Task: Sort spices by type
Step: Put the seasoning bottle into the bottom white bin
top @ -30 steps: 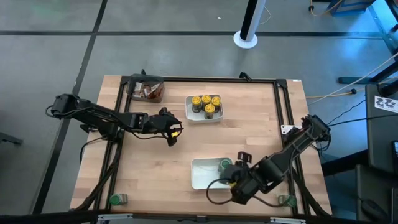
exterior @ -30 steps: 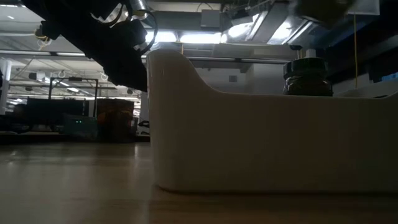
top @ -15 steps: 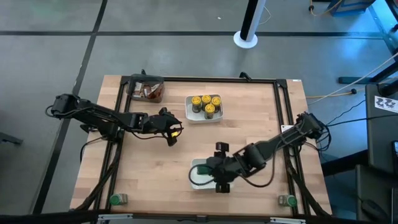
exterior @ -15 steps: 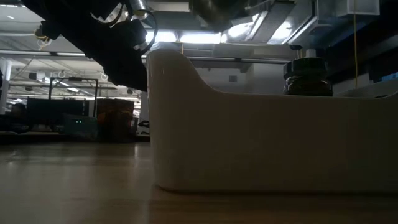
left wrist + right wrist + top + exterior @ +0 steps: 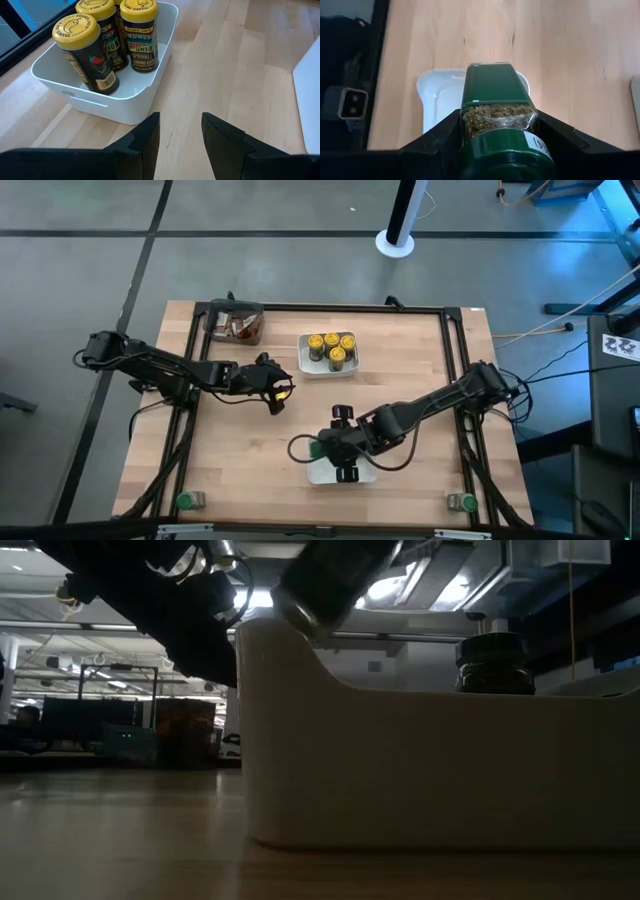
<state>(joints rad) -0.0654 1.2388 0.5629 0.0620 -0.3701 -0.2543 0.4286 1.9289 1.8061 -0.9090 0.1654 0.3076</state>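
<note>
A: So where was the right gripper [image 5: 322,448] at that point?

B: Over the near white tray [image 5: 362,474], fingers closed on a green-lidded jar [image 5: 495,120], which hung above the tray's floor, not yet set down.

A: And how should the placing have gone?

B: Lower it straight, keep it upright, clear of the tray wall and of the other green-lidded jar [image 5: 495,662] already inside, then part the fingers only once its base sat flat.

A: The left gripper [image 5: 180,132]?

B: Waiting above the bare table, fingers partly open and holding nothing, near the far tray [image 5: 150,85] of yellow-lidded jars [image 5: 82,50]
</note>
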